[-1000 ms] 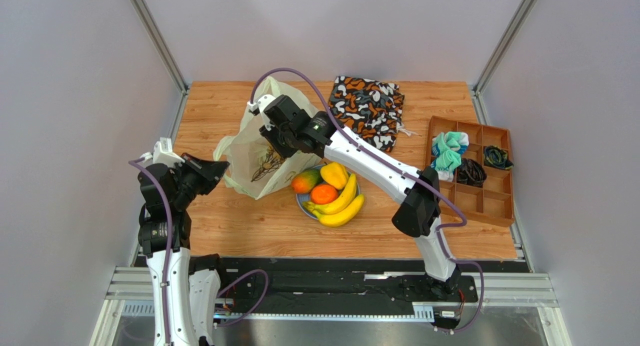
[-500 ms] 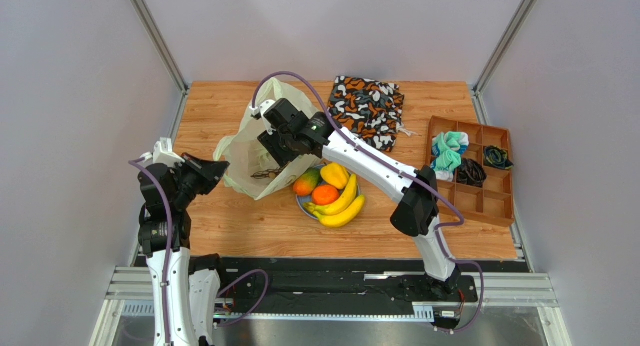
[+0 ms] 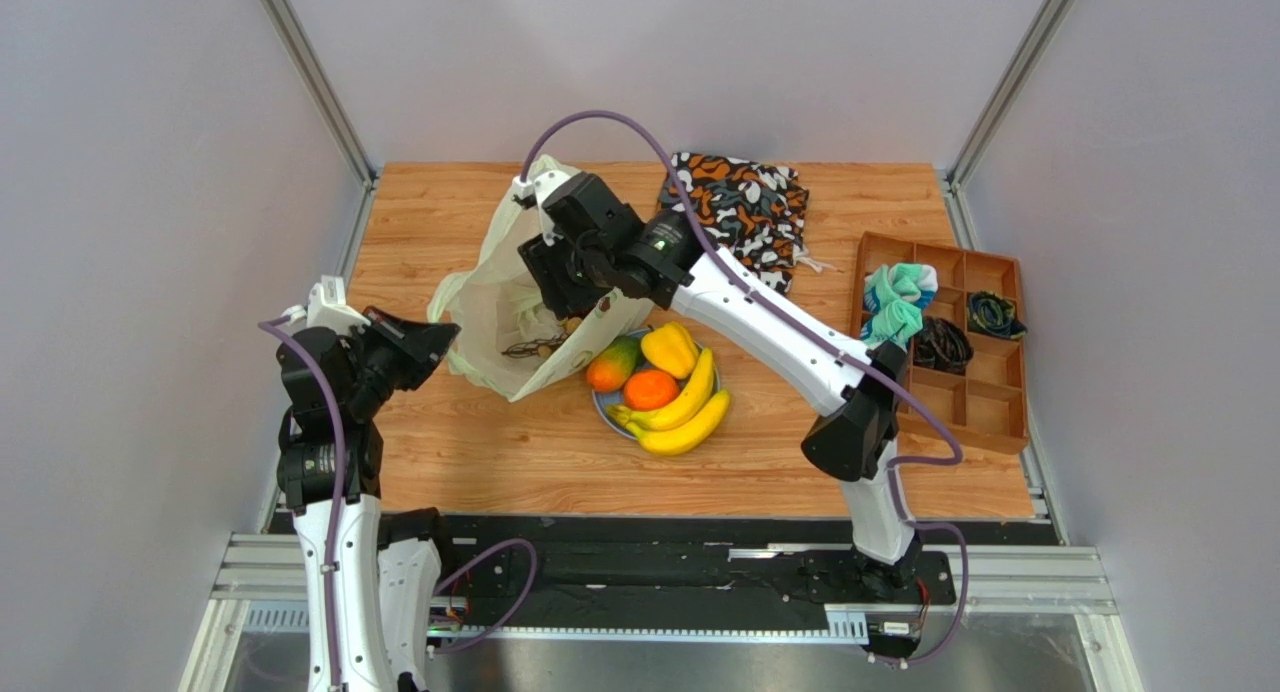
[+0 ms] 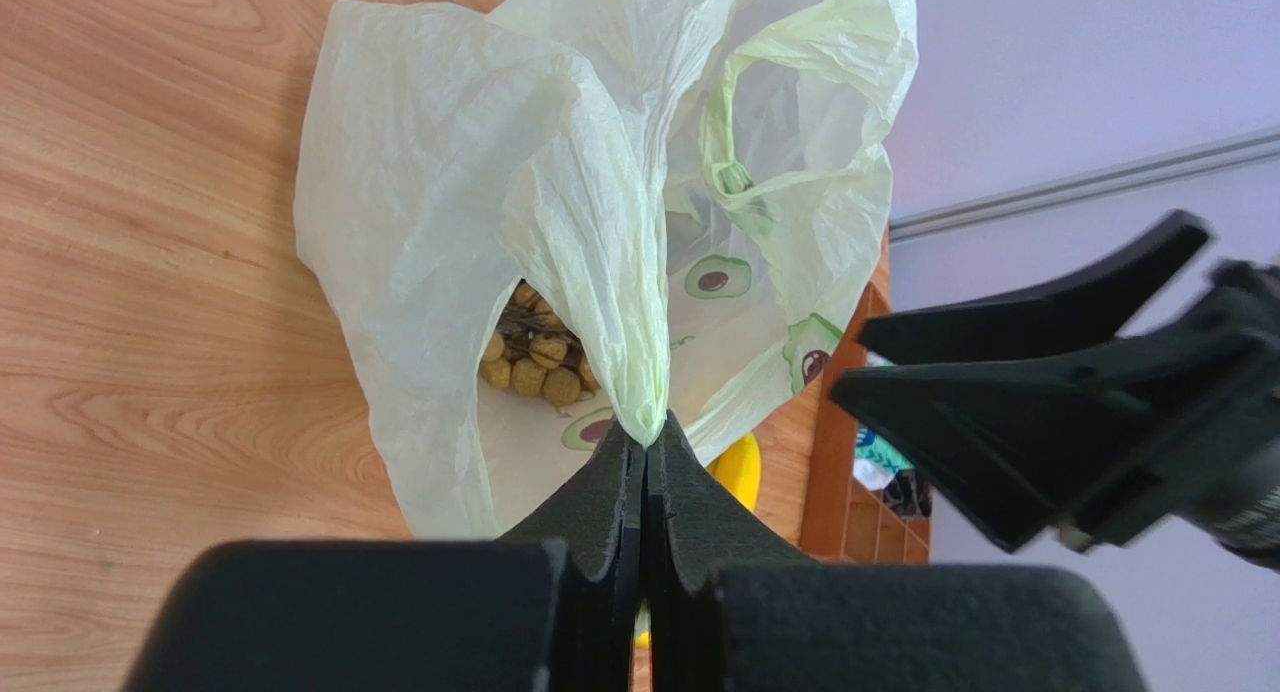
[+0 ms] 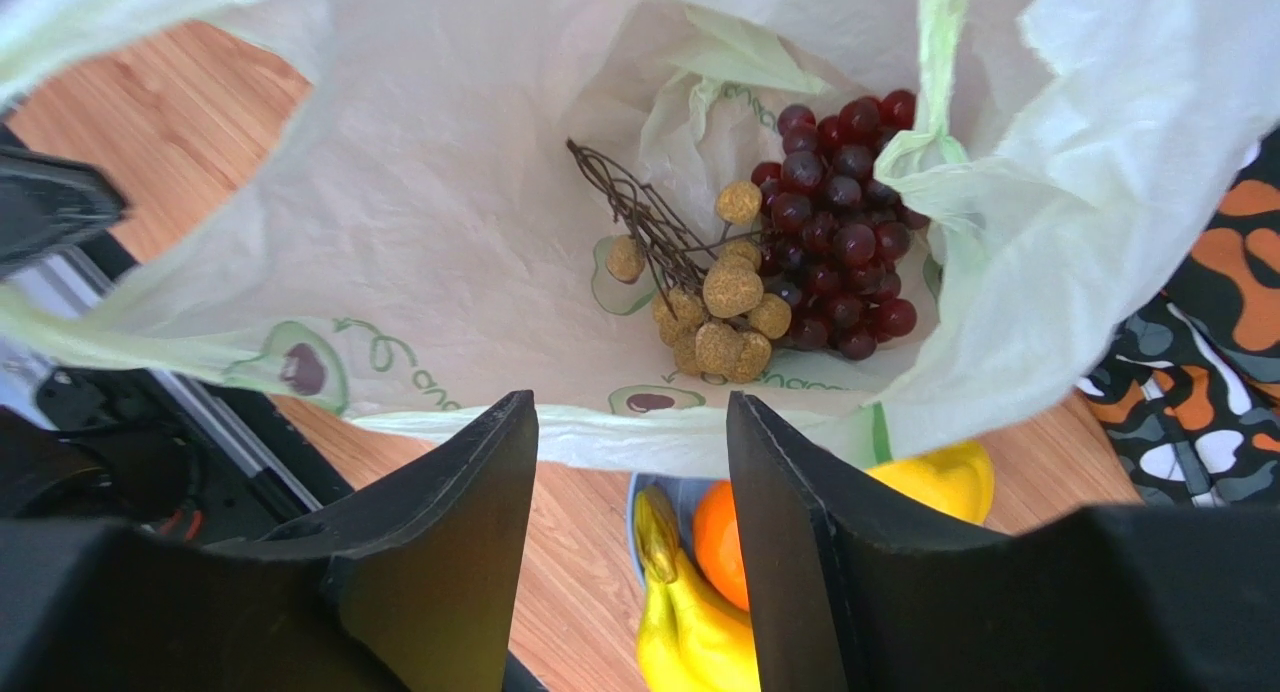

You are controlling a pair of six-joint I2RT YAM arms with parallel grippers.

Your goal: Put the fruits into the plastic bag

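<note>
While my left gripper [image 4: 646, 455] is pressed together on a fold of the plastic bag [image 4: 451, 197], pinching its rim at the side nearest my left arm, my right gripper [image 5: 631, 419] hangs over the bag's mouth with its fingers spread and nothing between them. From the left wrist, the thin yellow-green film fans out from the pinch, and the black fingers [image 4: 1037, 400] of my other gripper show at the right of the view.

The bag lies on the wooden tabletop [image 3: 451, 437], left of centre, with its mouth gaping upward. Two of the fruits lie inside on its bottom. A dark purple grape bunch [image 5: 842, 220] touches a tan-green grape bunch [image 5: 729, 310], and bare brown stem twigs [image 5: 639, 212] stick out beside them. Small avocado prints dot the film.

Just beside the bag, on its right and nearer my bases, stands the round blue plate [image 3: 601, 403]. It carries a red-green mango [image 3: 609, 365] closest to the bag. An orange [image 3: 648, 388] sits beside that, a small yellow fruit [image 3: 670, 349] lies behind the orange, and the yellow bananas [image 3: 684, 415] curve along the near-right rim.

At the far side of the tabletop lies an orange, black and white patterned cloth bag [image 3: 736, 212]. Well to the right sits a brown compartment tray [image 3: 977, 407] holding a teal-and-white cloth piece [image 3: 897, 305] and some dark small items I cannot make out.
</note>
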